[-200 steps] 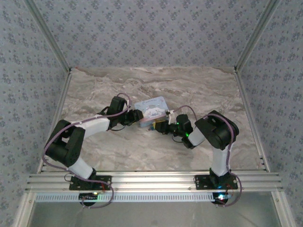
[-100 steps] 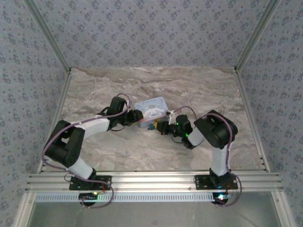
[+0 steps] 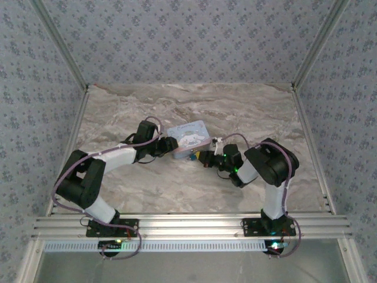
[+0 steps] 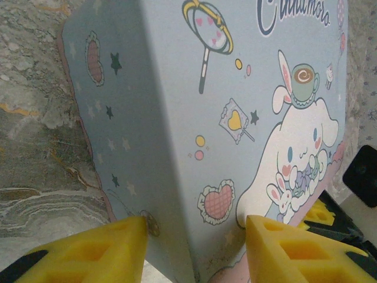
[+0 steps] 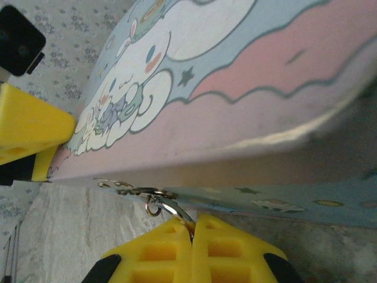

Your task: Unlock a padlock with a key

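Marble-pattern table (image 3: pixel 147 188), floral walls (image 3: pixel 177 41) on three sides, top view.

- Left: your left gripper (image 4: pixel 195 231) is at the left end of the tin (image 3: pixel 189 137). On the left wrist view its yellow fingers (image 4: pixel 100 250) straddle a corner of the tin. One presses the side wall, the other the printed lid, so it is clamped on the tin.
- Centre: the tin lies flat on the table between the two arms, lid up, with the white cartoon figure showing.
- At the tin's near edge, just left of the right arm's tip, you have a tiny teal speck, the padlock (image 3: pixel 192 157). It is touching or just beside the tin, and it is too small to say which. You cannot read its shackle or keyhole.
- Right: your right gripper (image 5: pixel 192 233) sits low against the tin's near side. Its two yellow pads are pressed together, pinching a thin silver key (image 5: pixel 171 207).
- The key pokes up toward the tin's rim. A small ring and a few fine chain links (image 5: pixel 121 187) hang along that rim beside it.
- On the right wrist view, a finger of the left gripper shows at the tin's far end.
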Controlling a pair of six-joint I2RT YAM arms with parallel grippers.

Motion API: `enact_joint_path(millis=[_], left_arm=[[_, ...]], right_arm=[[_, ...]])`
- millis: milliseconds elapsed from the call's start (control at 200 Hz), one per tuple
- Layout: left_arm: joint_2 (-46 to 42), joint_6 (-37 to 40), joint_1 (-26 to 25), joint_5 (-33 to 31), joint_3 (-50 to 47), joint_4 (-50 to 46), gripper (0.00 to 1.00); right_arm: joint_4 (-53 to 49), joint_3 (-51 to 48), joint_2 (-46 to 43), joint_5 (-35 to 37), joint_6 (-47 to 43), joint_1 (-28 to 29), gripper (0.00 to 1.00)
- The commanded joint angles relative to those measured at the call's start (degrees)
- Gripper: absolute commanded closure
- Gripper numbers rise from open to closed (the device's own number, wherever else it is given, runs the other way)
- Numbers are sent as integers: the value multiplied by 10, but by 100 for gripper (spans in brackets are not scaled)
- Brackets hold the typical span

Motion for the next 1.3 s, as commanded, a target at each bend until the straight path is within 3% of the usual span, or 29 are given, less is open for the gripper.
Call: enact_joint_path(millis=[0, 155, 400, 515, 695, 894, 1119, 1294], left_arm=[[1, 1, -5, -15, -20, -46, 53], [-8, 0, -4, -15, -19, -45, 52], [-53, 15, 8, -20, 0, -73, 37], [-86, 26, 19, -33, 6, -95, 31], [-148, 48, 37, -63, 3, -125, 25], [-217, 66, 56, -101, -21, -133, 21], [-294, 96, 66, -144, -56, -109, 16], [-337, 105, 71, -166, -81, -89, 6]], right_arm=[[25, -10, -18, 20, 22, -10, 100], [0, -18, -38, 25, 12, -11, 100], [-68, -61, -119, 38, -22, -14, 100], [-177, -66, -202, 35, -59, -14, 100], [-462, -25, -362, 26, -122, -4, 100], [-694, 6, -495, 14, -132, 3, 100], [-839, 11, -600, 11, -90, 21, 100], [-903, 5, -610, -14, -63, 34, 100]])
